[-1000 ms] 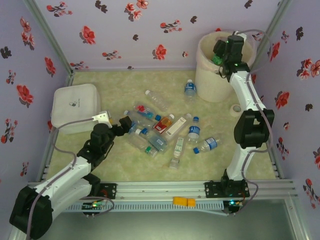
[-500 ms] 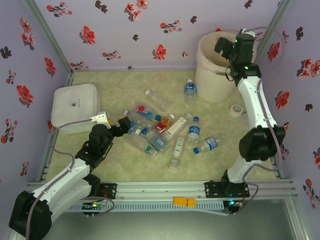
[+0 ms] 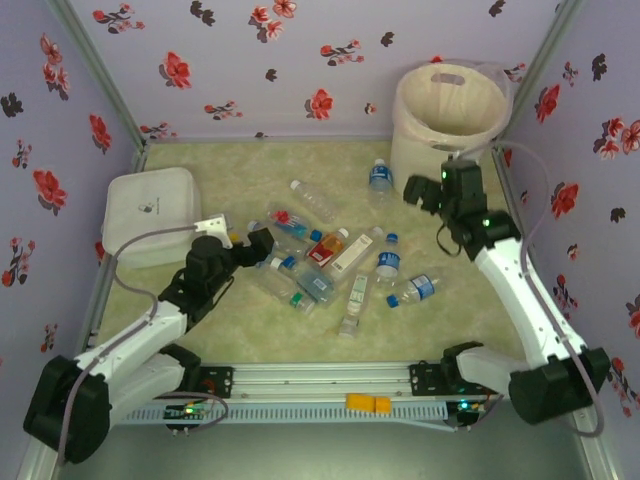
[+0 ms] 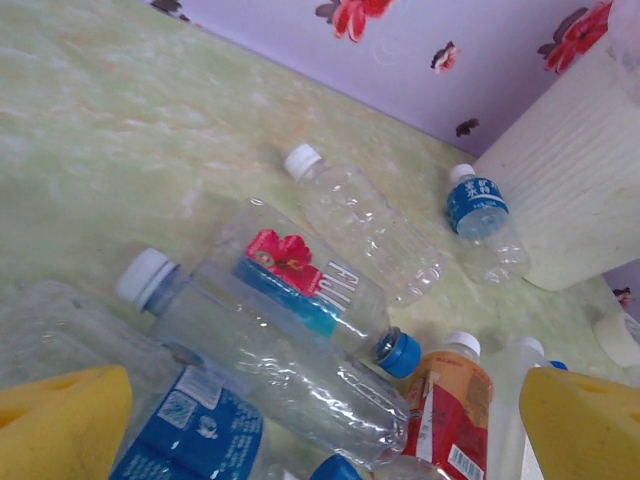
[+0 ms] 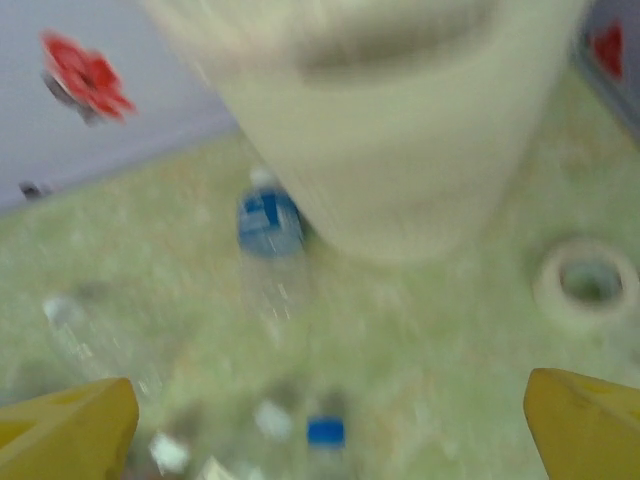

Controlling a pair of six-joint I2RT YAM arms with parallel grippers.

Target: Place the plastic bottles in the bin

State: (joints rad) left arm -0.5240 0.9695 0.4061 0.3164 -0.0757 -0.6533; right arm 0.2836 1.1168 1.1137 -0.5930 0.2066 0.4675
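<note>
Several plastic bottles [image 3: 320,255] lie in a loose pile mid-table, with one blue-labelled bottle [image 3: 380,178] lying by the bin [image 3: 450,72], a tall cream bucket at the back right. My left gripper [image 3: 255,245] hovers open over the pile's left end. In the left wrist view its yellow fingertips [image 4: 60,420] straddle a clear crumpled bottle [image 4: 290,350], next to a red-and-blue-labelled bottle [image 4: 300,275] and an orange-red one [image 4: 450,410]. My right gripper [image 3: 418,193] hangs open and holds nothing in front of the bin [image 5: 400,130], above the table; that view is blurred.
A white rounded box [image 3: 150,212] sits at the left wall. A white tape roll [image 5: 588,283] lies on the table right of the bin. Floral walls close the table on three sides. Bare green surface lies at the front right.
My right arm has swung down from over the bin toward the table, and the green bottle it held is gone from its jaws. The left gripper has edged right over the pile.
</note>
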